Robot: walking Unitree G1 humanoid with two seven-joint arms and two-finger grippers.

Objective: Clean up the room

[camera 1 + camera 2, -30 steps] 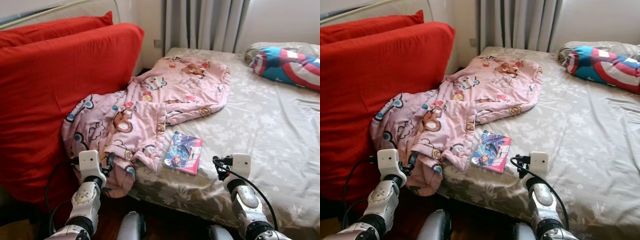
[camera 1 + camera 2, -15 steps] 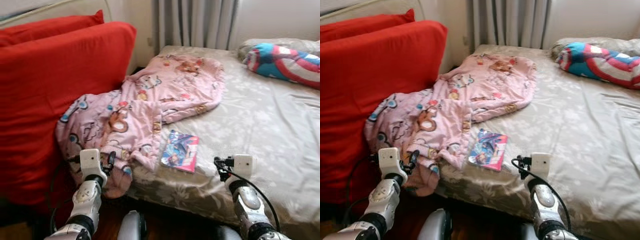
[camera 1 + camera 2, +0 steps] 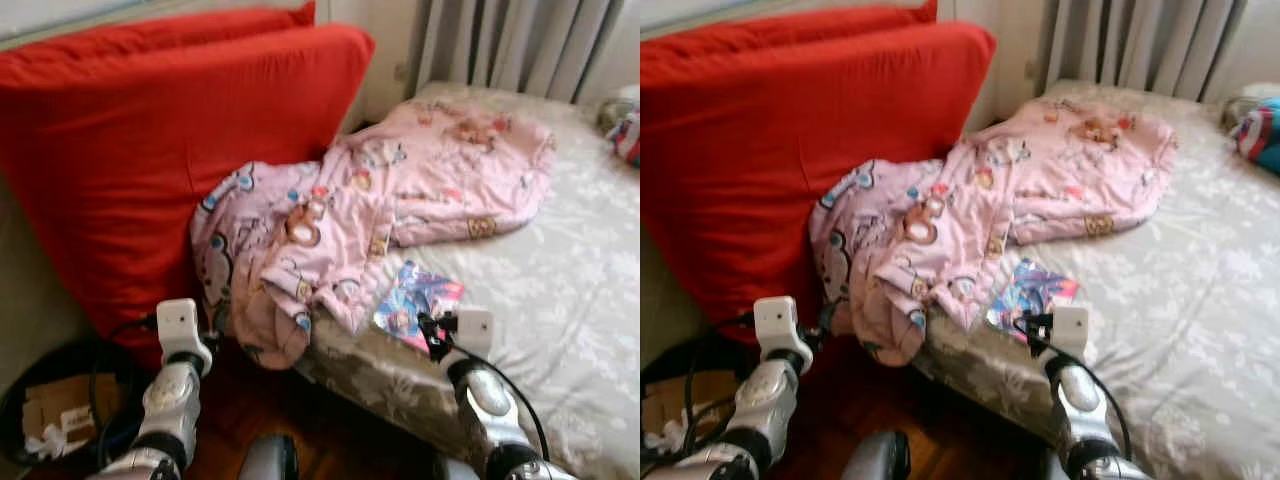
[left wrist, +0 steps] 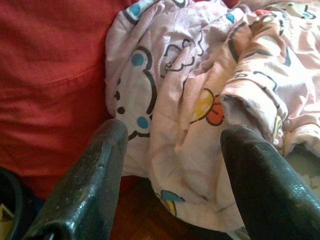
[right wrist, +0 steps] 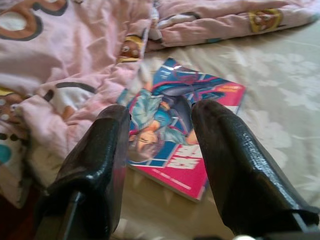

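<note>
Two grippers, fingers apart and empty, approach the bed (image 3: 560,300): the right gripper (image 5: 160,150) hovers over a comic book (image 3: 418,305) near its edge, the left gripper (image 4: 172,165) faces the pink blanket (image 3: 400,200) spilling off it. Next, likely, closing on the book.
</note>
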